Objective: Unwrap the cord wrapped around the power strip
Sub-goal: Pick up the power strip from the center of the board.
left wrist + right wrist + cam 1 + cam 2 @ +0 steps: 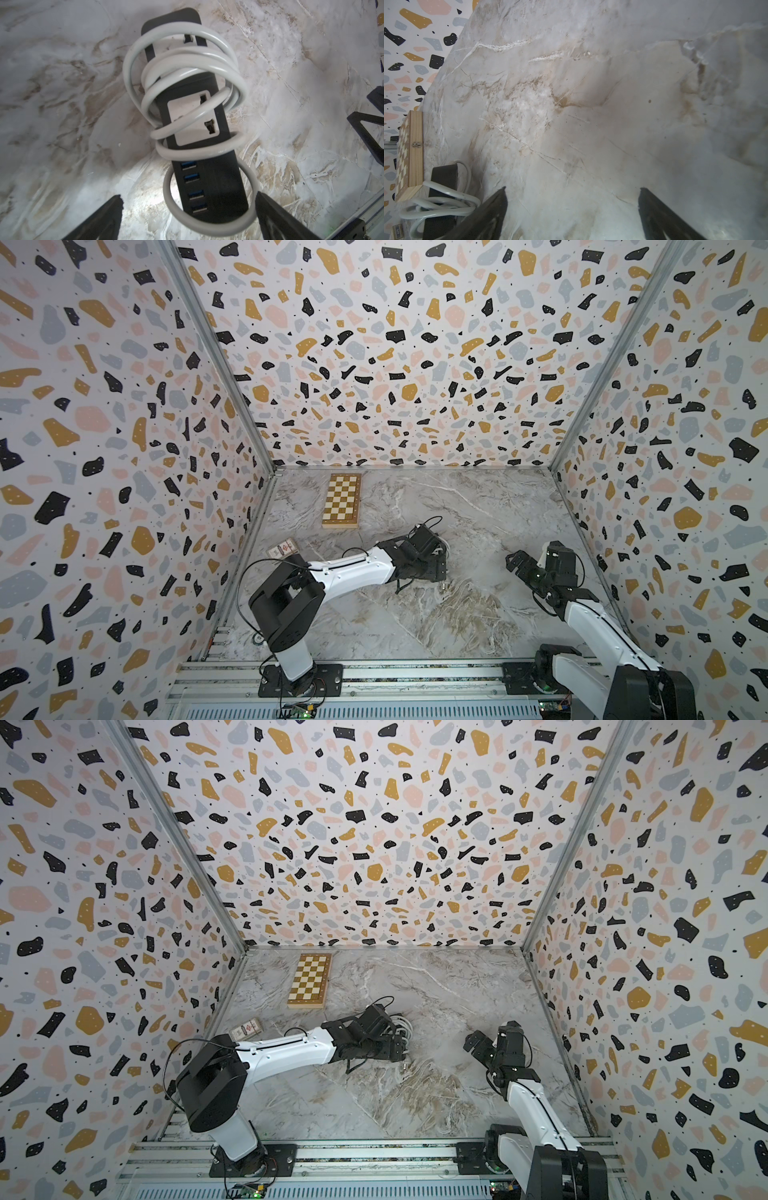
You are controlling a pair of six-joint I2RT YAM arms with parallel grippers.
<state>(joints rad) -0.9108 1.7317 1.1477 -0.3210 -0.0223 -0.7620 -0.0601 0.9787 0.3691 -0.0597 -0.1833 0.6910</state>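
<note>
The power strip [220, 182] is a black bar with white socket faces and blue ports, lying on the marble table. The white cord [187, 54] is coiled round it in several loose loops. My left gripper [188, 196] hangs open just above the strip's port end, one finger on each side, with a cord loop lying between them. In both top views the left gripper [434, 570] covers the strip, and only a bit of cord [401, 1025] shows. My right gripper [572, 188] is open and empty over bare table to the right [514, 562]. It sees the strip [444, 176] and cord [444, 201] at its side.
A folded chess board [341, 499] lies at the back left of the table, well to the left of the strip. A small card box [282, 549] sits near the left wall. Patterned walls close in three sides, and a metal rail [415, 674] with the arm bases runs along the front.
</note>
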